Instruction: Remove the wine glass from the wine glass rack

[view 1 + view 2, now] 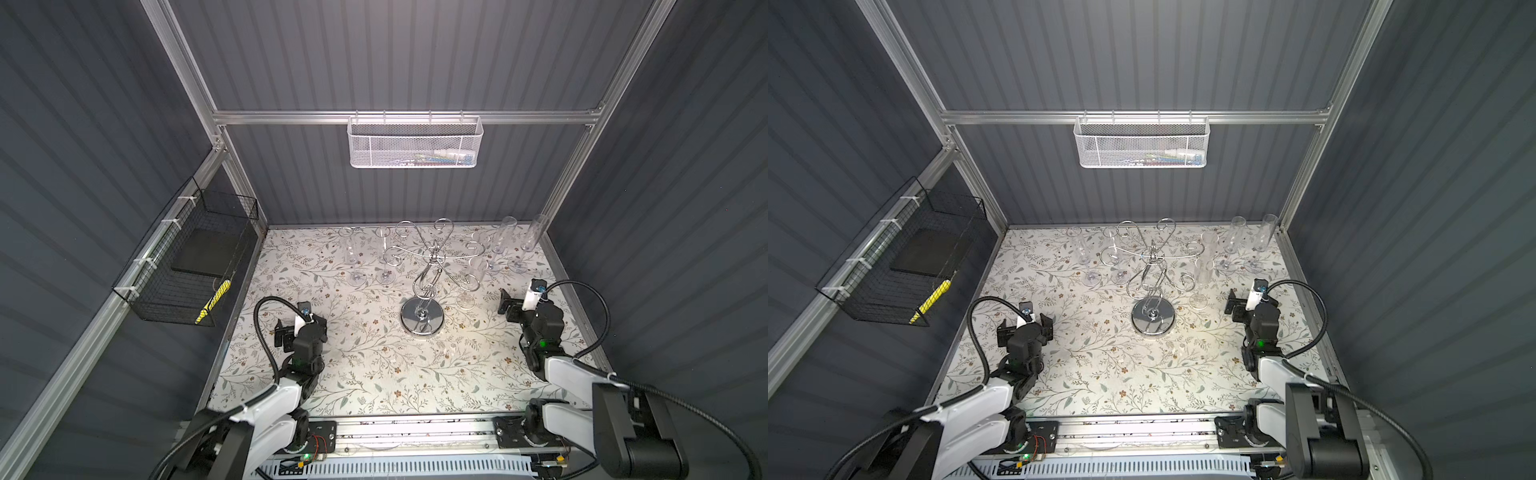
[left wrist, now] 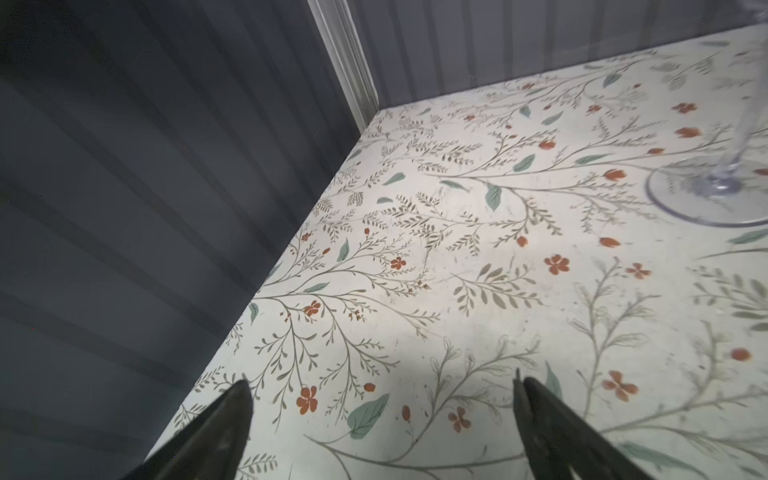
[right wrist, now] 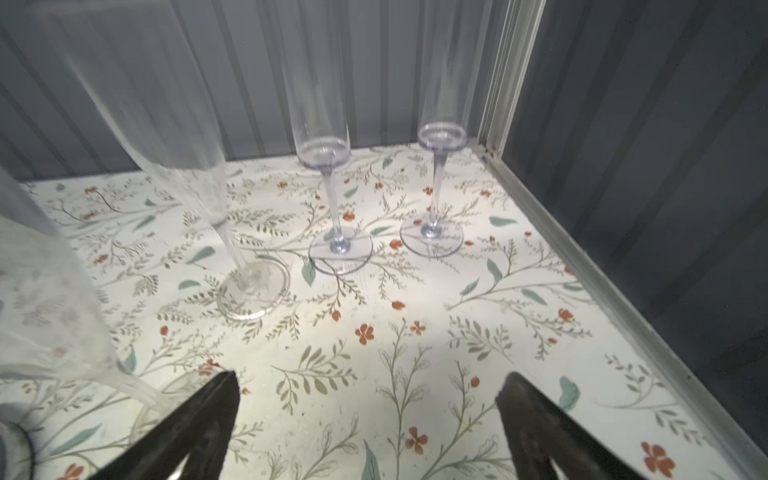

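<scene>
**Rack looks bare; every glass stands on the counter**

The floral counter (image 1: 374,365) carries the chrome rack (image 1: 424,286) at its middle. As far as clear glass shows against wire, none of the rack's scroll arms holds anything.

The glasses are tall, narrow flutes, all upright on their feet. The left glasses (image 1: 384,249), a pair, stand behind and left of the rack. The right glasses (image 1: 505,239), three of them, stand behind and right of it. The nearest glass (image 1: 475,272) stands just right of the rack, close under a front scroll arm; I cannot tell whether it touches the wire.

I judge such a glass light, rigid, brittle and slick, and top-heavy on its small foot. The stem just under the bowl looks like the best hold, taken gently. Squeezing the thin bowl wall risks a crack, and a knock near the rim would tip it.

The left end effector (image 2: 380,386) hovers in front and left of the rack, fingers spread with nothing between. The right end effector (image 3: 370,378), right of the rack, is likewise spread and empty, facing the right glasses.
</scene>
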Robot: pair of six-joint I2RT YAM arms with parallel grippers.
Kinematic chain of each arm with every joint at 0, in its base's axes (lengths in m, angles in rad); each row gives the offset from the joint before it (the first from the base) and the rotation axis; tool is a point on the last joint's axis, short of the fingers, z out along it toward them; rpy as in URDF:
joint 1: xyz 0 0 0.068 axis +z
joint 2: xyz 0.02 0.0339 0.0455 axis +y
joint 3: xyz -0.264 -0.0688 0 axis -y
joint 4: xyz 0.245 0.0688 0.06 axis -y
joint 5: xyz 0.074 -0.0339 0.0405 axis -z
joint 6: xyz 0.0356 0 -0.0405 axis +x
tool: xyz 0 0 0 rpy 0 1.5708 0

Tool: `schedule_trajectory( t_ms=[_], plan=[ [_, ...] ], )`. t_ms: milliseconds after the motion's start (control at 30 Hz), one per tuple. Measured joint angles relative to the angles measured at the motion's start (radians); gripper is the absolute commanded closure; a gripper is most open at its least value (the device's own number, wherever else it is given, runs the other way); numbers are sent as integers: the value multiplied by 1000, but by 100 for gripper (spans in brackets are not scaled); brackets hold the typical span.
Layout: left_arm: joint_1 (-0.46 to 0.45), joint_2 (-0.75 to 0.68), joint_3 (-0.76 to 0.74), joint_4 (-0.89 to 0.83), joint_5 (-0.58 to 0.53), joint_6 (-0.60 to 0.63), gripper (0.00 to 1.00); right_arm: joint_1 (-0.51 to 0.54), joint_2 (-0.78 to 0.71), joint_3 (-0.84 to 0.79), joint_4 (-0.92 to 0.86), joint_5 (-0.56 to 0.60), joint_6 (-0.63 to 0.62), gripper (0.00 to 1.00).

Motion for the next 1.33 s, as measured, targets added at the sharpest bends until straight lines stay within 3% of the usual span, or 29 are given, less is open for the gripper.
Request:
schedule_trajectory(
  t_ms=[200,400,667,1000,1333],
  plan=[
    [59,359,97,299,91,-8,0,-35,217,54,137,-8,34,1],
    [163,617,131,526,243,-23,0,-42,222,68,161,-17,51,1],
    [233,607,328,362,377,-63,0,-42,224,70,175,-19,56,1],
    [237,605,331,298,412,-72,0,-42,224,70,175,-26,55,1],
    [237,605,331,297,412,-72,0,-42,228,118,135,-113,34,1]
  ],
)
